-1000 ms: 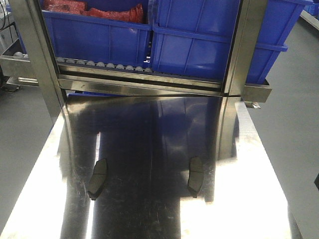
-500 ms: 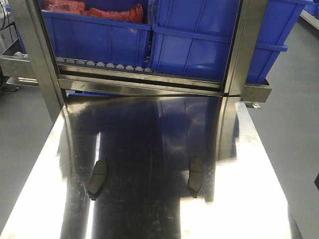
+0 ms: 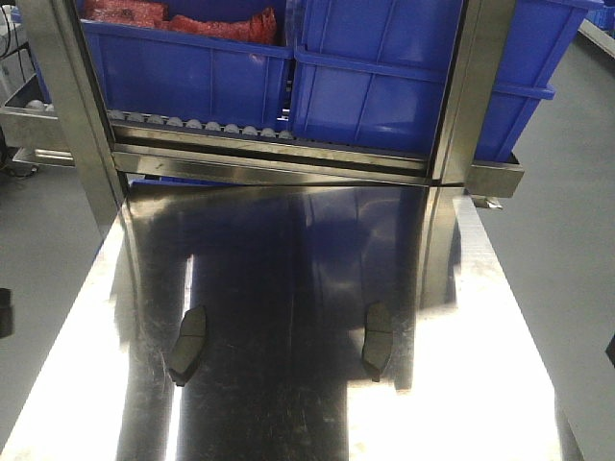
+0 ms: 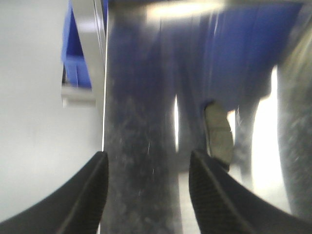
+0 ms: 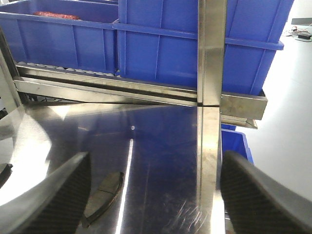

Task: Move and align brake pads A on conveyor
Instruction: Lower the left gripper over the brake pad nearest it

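Since half a second ago, a dark shape has come into the front view at its left edge, beside the desk; what it is cannot be told. The left brake pad and the right brake pad have been left where they lay, well apart on the shiny steel desk, each set lengthwise toward the rack.

Only in the front view are both pads seen whole at once, with the roller rail and two blue bins behind them. Red material is seen in the left bin.

In the blurred left wrist view, the left gripper is shown with its jaws spread wide and nothing held. It is placed over the desk's left edge, and the left pad is seen just beyond its right finger.

In the right wrist view, the right gripper is likewise shown wide open and empty, with the right pad lying inside the gap, near its left finger. Another blue bin at floor level beside the desk is shown by this view alone.
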Robot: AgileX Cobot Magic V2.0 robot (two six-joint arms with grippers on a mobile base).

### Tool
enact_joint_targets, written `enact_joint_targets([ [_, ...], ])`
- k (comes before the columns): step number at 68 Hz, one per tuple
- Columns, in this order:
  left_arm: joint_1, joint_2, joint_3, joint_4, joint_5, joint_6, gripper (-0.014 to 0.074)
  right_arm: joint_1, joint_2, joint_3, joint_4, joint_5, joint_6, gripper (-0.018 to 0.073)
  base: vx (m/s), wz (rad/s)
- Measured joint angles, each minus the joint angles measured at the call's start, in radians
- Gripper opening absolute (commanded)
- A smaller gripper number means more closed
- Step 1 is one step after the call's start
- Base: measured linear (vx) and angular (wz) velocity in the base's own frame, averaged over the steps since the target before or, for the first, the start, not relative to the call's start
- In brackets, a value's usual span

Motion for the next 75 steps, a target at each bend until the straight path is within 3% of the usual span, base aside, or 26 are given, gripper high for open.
enact_joint_targets([
  [27,0.000,0.496,-0.164,-0.002,0.109,0.027,0.0355,0.000,0.000,0.000,0.000,0.000,0.000,0.0524,0.00,0.00],
  [39,-0.014,0.622,-0.242,-0.055,0.118,0.054,0.0356,0.000,0.000,0.000,0.000,0.000,0.000,0.0524,0.00,0.00],
  [51,-0.102,0.700,-0.330,-0.097,0.118,0.085,0.0365,0.000,0.000,0.000,0.000,0.000,0.000,0.0524,0.00,0.00],
  [75,-0.276,0.882,-0.498,-0.103,0.136,0.042,0.0458,0.000,0.000,0.000,0.000,0.000,0.000,0.0524,0.00,0.00],
])
